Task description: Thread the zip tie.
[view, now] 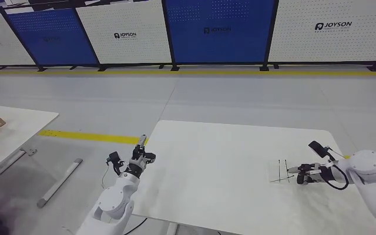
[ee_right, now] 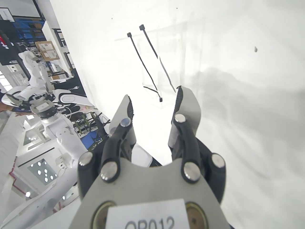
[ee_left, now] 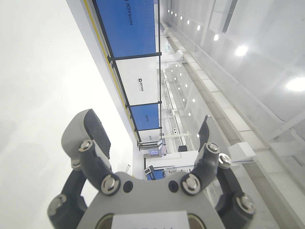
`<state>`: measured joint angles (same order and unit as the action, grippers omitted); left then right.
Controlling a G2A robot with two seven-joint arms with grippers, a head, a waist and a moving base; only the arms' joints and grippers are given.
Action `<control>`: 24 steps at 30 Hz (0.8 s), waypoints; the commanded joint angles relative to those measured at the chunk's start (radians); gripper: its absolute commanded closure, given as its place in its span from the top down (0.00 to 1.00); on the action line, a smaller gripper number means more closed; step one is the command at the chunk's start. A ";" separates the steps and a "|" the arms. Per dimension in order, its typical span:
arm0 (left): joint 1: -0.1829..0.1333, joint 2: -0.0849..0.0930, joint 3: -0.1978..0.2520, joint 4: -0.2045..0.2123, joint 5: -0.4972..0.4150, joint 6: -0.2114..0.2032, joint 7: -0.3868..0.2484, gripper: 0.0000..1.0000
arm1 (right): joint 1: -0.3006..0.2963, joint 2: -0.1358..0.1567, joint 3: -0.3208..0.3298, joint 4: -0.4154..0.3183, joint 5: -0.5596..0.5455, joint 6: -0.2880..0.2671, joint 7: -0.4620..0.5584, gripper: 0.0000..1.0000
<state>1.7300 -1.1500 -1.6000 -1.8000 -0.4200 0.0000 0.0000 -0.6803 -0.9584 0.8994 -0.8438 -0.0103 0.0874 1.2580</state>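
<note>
Right gripper (ee_right: 154,95): jaws open, empty. Zip ties (ee_right: 141,60) lie just ahead of them, on a clear tray (ee_right: 171,39). Left gripper (ee_left: 147,117): jaws open, empty.

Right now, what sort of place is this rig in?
Probably a factory hall or robotics test floor: blue and white perforated partition panels fence the area, a yellow line marks the floor, and a high ceiling carries rows of round lights.

Three thin black zip ties (view: 282,169) (ee_right: 140,58), unthreaded, flat near the right side of the white table (view: 223,170). Two straight, side by side, slightly apart. Third tie (view: 282,178) (ee_right: 152,90) slightly curved, crosswise at their tail ends.
</note>
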 commanded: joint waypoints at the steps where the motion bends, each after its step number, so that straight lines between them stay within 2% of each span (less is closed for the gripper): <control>1: 0.000 0.000 0.000 0.000 0.000 0.000 0.000 1.00 | 0.001 -0.002 -0.002 0.003 -0.001 0.001 -0.002 0.36; 5: 0.000 0.000 0.000 0.000 0.000 0.000 0.000 1.00 | 0.003 -0.004 -0.003 0.008 -0.003 -0.002 0.001 0.35; 7: 0.000 0.000 0.000 0.000 0.000 0.000 0.000 1.00 | 0.003 -0.005 -0.002 0.008 -0.005 -0.003 0.002 0.30; 13: 0.000 0.000 0.000 0.000 0.000 0.000 0.000 1.00 | 0.003 -0.006 -0.001 0.007 -0.012 0.005 0.004 0.31; 18: 0.000 0.000 0.000 0.000 0.000 0.000 0.000 1.00 | 0.004 -0.008 -0.002 0.008 -0.018 0.010 0.005 0.24; 24: 0.000 0.000 0.000 0.000 0.000 0.000 0.000 1.00 | 0.007 -0.011 -0.004 0.005 -0.025 0.018 0.008 0.22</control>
<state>1.7300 -1.1500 -1.6000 -1.8000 -0.4200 0.0000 0.0000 -0.6743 -0.9687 0.8959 -0.8381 -0.0339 0.1034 1.2655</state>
